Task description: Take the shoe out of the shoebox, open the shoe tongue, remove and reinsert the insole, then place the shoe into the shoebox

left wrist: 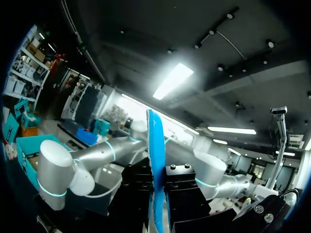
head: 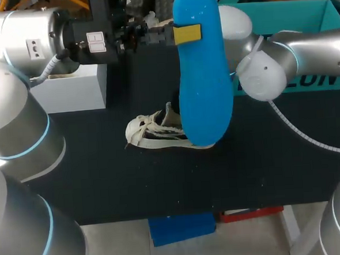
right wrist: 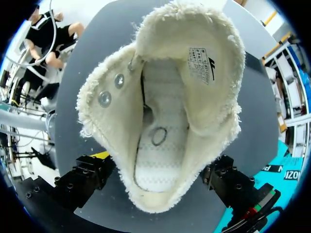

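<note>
Shoe (head: 150, 133): cream and laced, on the black table (head: 265, 168) near its middle, toe towards my left. In the head view its heel end is hidden behind the insole.
Insole (head: 205, 85): blue, out of the shoe, held high above the table with its long axis roughly upright.
Left gripper (left wrist: 156, 194): clamped on the insole, which I see edge-on between its two fingers.
Right gripper (right wrist: 158, 177): spread wide at the shoe's heel with a finger against each side, so it grips the shoe. I look straight into the opening, tongue laid open.
Boxes: white box (head: 75, 87) behind my left arm, teal box (head: 279, 17) at the far right.
</note>
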### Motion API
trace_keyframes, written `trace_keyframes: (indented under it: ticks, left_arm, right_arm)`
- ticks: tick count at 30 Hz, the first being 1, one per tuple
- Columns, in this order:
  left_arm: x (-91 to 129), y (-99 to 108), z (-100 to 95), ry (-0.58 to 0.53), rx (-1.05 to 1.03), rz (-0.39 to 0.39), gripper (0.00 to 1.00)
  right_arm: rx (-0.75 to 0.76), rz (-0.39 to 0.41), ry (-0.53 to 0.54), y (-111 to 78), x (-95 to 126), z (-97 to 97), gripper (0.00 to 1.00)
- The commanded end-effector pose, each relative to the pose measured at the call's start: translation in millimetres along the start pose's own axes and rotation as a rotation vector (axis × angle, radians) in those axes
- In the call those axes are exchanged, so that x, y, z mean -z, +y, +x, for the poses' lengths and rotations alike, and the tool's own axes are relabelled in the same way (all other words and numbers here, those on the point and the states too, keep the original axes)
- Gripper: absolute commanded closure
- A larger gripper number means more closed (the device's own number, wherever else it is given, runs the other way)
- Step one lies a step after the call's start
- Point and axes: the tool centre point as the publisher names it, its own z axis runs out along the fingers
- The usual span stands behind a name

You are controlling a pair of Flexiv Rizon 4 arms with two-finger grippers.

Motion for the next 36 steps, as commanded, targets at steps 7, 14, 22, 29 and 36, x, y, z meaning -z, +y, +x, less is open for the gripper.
trace_keyframes:
  ticks: [7,14,22,29,36]
  left_arm:
    - [-1,1,0.0,-0.004,0.001,-0.002,1.0]
    - [-1,1,0.0,-0.004,0.001,-0.002,1.0]
    - [-1,1,0.0,-0.004,0.001,-0.002,1.0]
    - [-1,1,0.0,-0.004,0.001,-0.002,1.0]
    - [-1,1,0.0,-0.004,0.001,-0.002,1.0]
  right_arm:
    - [-0.015,-0.16,-0.052,-13.8,0,3.9,0.0]
    - [-0.004,-0.284,-0.093,-15.6,-2,2.0,0.0]
    - [-0.009,-0.408,-0.13,-19.5,-6,0.3,0.0]
    - [-0.026,-0.491,-0.153,-22.6,-8,1.7,0.0]
    - [-0.034,-0.591,-0.158,-25.5,-9,0.5,0.0]
